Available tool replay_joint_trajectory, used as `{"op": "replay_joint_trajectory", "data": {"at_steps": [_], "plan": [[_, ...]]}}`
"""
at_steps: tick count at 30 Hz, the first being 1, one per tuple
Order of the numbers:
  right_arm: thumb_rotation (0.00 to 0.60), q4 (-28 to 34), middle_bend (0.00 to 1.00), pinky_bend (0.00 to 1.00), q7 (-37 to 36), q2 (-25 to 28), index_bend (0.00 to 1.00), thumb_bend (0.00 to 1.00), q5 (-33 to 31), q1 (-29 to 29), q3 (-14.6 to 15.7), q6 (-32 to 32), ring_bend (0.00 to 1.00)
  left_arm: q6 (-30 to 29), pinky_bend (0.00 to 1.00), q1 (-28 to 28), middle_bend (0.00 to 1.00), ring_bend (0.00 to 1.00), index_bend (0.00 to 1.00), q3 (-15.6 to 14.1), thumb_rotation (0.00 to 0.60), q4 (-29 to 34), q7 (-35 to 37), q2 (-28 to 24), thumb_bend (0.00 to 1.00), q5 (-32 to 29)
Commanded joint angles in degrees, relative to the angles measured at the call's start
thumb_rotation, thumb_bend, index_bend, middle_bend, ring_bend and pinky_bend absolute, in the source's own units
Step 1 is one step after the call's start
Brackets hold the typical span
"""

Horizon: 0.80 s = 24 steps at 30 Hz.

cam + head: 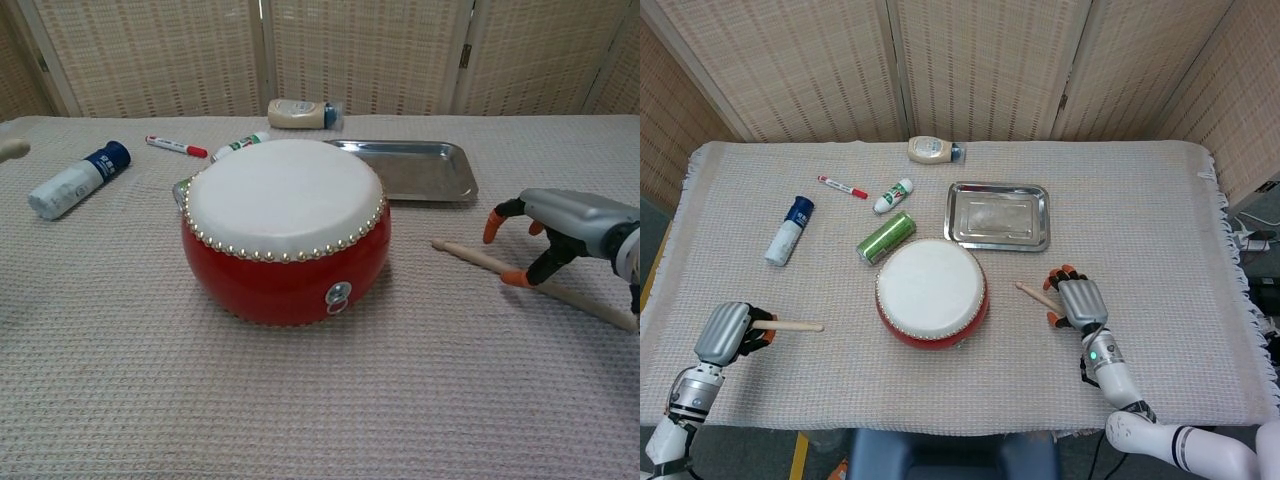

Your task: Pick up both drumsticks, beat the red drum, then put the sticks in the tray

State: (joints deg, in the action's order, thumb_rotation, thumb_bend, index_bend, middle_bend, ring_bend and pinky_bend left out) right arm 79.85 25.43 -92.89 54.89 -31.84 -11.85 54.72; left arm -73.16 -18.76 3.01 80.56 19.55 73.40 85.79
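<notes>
Drumsticks: one held at the near left, one lying right of the red drum [932, 293].

Left robot hand [728, 331] hovers palm-down near the bench's [1160, 210] near-left edge, fingers wrapped around a drumstick [792, 325] pointing right toward the drum. Right robot hand [560, 228] arches over the second drumstick [470, 256], which lies flat on the cloth; its orange fingertips [514, 278] are spread and touch down beside the stick, gripping nothing. Tray [998, 215] sits just beyond the drum.

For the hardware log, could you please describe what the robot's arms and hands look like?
Both hands, left hand and right hand, have silver-grey metal backs and black fingers with orange tips. The right forearm is white with a small green light; the left wrist is grey.
</notes>
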Motion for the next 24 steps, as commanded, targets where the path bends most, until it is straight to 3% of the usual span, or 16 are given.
{"op": "replay_joint_trajectory", "data": {"at_steps": [1,12,19,24], "plan": [[0.600,-1.97,0.18,0.24,0.68,-1.51,0.38,0.24,-1.43,-1.12,-0.15,-0.72,0.00,-0.03,1.00,0.06,1.00,1.00,1.00,-0.09,0.600,-0.10,0.13,-0.03,0.67,0.04],[0.600,-5.46,0.18,0.24,-1.13,-4.15,0.47,0.28,0.54,-2.12,1.03,-0.22,0.00,0.26,1.00,0.27,1.00,1.00,1.00,-0.32,0.600,-0.55,0.77,-0.16,0.67,-0.23],[0.600,-4.22,0.18,0.24,-2.64,-3.89,0.52,0.31,2.45,-1.58,2.56,0.04,0.00,0.42,1.00,0.28,1.00,1.00,1.00,-0.35,0.600,-0.60,1.15,-0.25,0.67,-0.31],[0.600,-2.69,0.18,0.24,-5.51,-2.87,0.61,0.39,5.02,-0.31,3.75,1.05,0.00,0.46,1.00,0.19,1.00,1.00,1.00,-0.40,0.600,-0.69,1.45,-0.19,0.66,-0.10]]}}
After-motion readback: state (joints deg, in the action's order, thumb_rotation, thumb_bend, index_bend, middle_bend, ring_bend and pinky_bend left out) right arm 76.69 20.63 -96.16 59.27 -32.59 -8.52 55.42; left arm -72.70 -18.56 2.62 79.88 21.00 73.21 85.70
